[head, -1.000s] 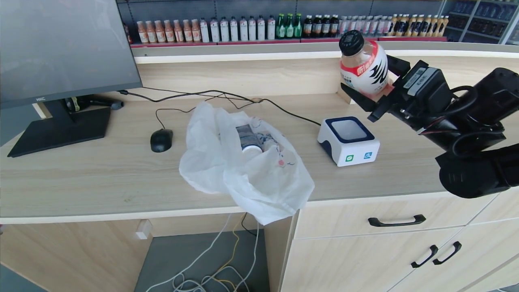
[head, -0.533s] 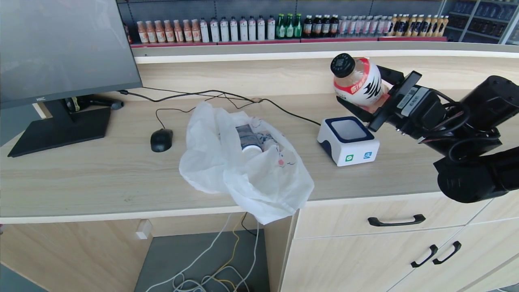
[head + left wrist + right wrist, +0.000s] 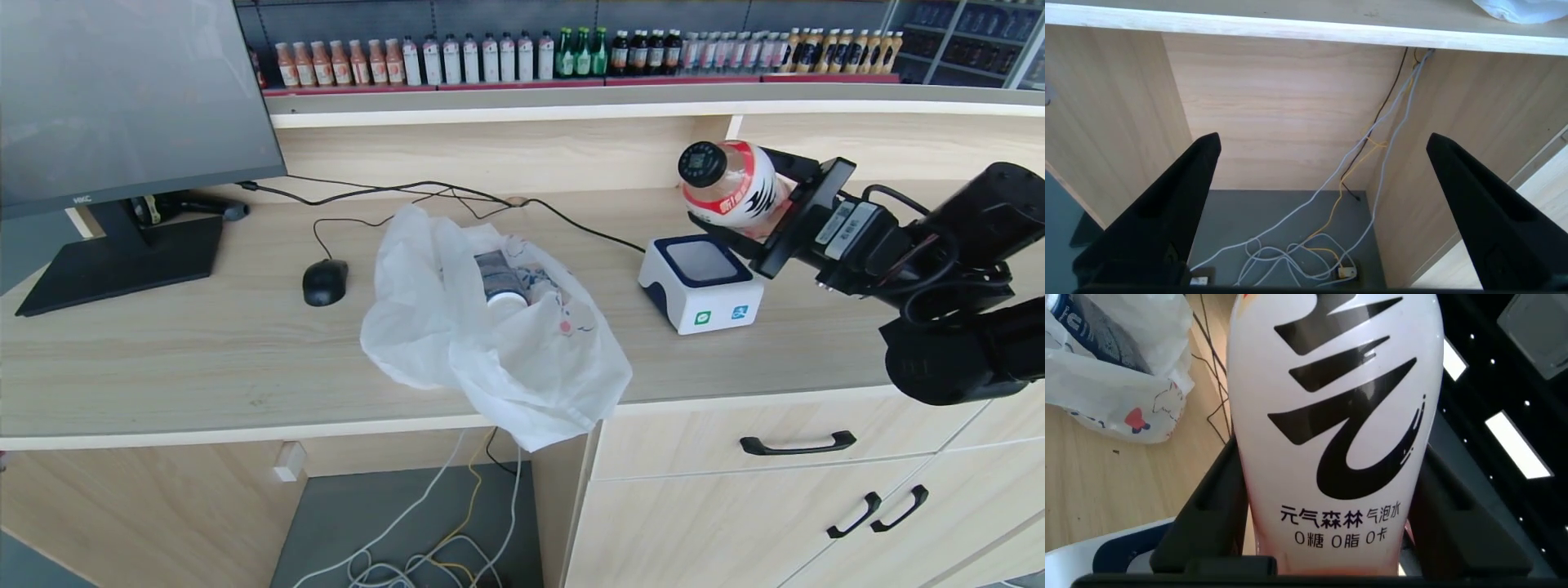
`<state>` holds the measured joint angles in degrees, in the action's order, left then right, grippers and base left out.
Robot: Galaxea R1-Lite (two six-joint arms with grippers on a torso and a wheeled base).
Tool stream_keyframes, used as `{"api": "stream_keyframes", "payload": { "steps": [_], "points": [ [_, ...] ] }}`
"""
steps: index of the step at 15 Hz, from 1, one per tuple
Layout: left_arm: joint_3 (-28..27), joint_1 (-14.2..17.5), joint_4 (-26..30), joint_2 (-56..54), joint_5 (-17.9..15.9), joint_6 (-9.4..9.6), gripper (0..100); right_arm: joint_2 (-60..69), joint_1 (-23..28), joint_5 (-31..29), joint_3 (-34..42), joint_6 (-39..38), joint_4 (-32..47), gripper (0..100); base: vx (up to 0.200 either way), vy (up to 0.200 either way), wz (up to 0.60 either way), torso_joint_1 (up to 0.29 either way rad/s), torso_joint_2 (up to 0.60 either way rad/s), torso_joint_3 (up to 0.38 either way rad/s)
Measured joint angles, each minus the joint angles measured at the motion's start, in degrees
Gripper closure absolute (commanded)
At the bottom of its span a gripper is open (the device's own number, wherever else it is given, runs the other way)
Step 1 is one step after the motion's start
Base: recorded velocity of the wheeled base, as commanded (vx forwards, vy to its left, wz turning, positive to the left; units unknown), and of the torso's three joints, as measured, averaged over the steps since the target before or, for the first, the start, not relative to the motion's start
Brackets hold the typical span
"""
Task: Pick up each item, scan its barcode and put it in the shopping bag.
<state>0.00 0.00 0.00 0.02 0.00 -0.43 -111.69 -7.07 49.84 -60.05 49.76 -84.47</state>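
My right gripper is shut on a bottle with a white, red and black label and a black cap, tilted with its cap toward the left. It hangs just above the far right corner of the white and blue barcode scanner on the counter. In the right wrist view the bottle sits between the black fingers. The white shopping bag lies open left of the scanner with items inside. My left gripper is open, in front of the counter, facing loose cables.
A black mouse and a monitor on its stand are at the counter's left. Cables run along the back of the counter. Drawers with black handles are below on the right. Shelves of bottles line the back wall.
My right gripper has lowered the bottle toward the scanner and tipped it further over, cap to the left. The bag and scanner have not moved.
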Motion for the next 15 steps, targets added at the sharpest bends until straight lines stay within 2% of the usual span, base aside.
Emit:
{"api": "stream_keyframes", "payload": {
  "steps": [5, 11, 15],
  "points": [
    [0.0, 0.0, 0.0, 0.0, 0.0, 0.0, 0, -2.0, -0.2, 0.3, -0.2, 1.0, -0.7, 100, 0.0, 0.0, 0.0, 0.0, 0.0, 0.0],
    [0.0, 0.0, 0.0, 0.0, 0.0, 0.0, 0, -3.4, -3.8, 0.3, -0.3, 1.9, -0.9, 100, 0.0, 0.0, 0.0, 0.0, 0.0, 0.0],
    [0.0, 0.0, 0.0, 0.0, 0.0, 0.0, 0, -3.8, -4.3, 0.3, -0.3, 2.6, -1.0, 100, 0.0, 0.0, 0.0, 0.0, 0.0, 0.0]
  ]
}}
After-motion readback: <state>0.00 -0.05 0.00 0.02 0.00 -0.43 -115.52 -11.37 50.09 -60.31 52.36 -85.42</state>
